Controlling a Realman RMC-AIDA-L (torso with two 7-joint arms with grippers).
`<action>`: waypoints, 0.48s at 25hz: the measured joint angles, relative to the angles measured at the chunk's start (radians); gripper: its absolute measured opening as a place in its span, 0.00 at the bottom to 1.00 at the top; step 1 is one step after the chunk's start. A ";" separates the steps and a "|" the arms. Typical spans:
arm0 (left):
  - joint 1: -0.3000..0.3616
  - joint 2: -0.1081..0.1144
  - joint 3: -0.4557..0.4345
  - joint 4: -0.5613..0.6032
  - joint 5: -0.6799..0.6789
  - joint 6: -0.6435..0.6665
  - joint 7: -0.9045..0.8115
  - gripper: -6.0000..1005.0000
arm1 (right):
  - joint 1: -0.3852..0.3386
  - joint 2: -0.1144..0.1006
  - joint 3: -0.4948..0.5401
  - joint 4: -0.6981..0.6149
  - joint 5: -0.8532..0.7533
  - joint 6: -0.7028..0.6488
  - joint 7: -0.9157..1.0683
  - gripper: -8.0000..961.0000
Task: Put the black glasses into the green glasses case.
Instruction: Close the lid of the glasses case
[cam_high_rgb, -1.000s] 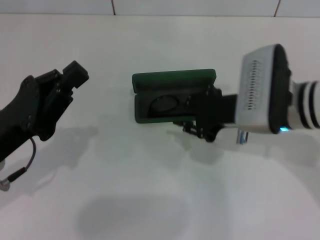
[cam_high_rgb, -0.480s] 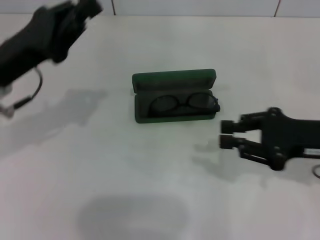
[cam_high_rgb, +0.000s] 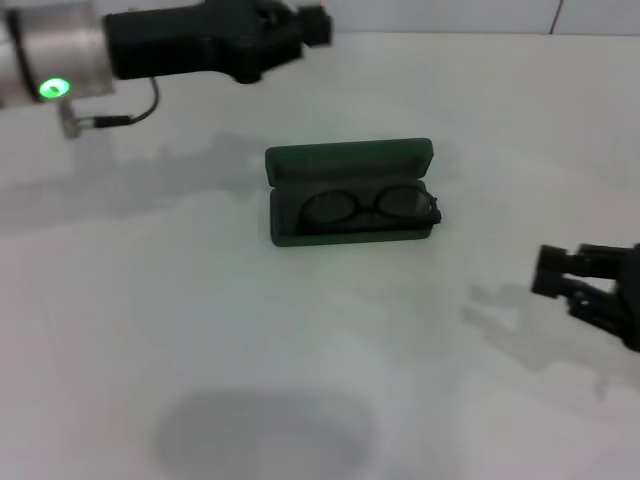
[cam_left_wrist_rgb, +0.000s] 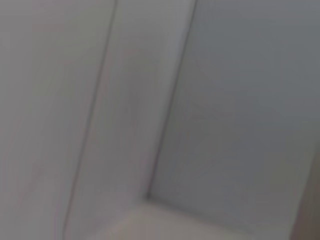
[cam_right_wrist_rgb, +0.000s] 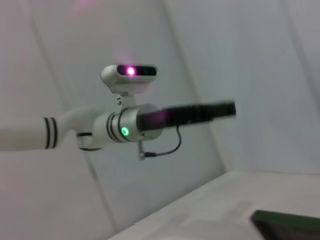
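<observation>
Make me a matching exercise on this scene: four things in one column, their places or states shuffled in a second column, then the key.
Things:
1. black glasses
2. green glasses case
3. left end effector
4. right end effector

Places or states:
A. low at the table's right edge, away from the case
B. lying inside the case
C. raised over the table's far left side
D. open on the table, lid up

Pairs: 1-B, 2-D, 3-C, 4-A

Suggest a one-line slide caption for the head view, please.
Black glasses lie in the open green glasses case; both grippers are clear.
</observation>
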 joint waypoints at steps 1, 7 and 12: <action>-0.029 -0.002 -0.008 0.000 0.059 -0.017 -0.023 0.06 | -0.012 -0.003 0.026 0.012 0.000 -0.003 -0.007 0.27; -0.119 -0.059 -0.044 0.022 0.313 -0.178 -0.084 0.18 | 0.000 -0.005 0.057 0.108 0.003 0.000 -0.057 0.26; -0.114 -0.084 -0.044 0.031 0.320 -0.213 -0.089 0.24 | 0.009 0.002 0.057 0.105 0.009 0.099 -0.048 0.25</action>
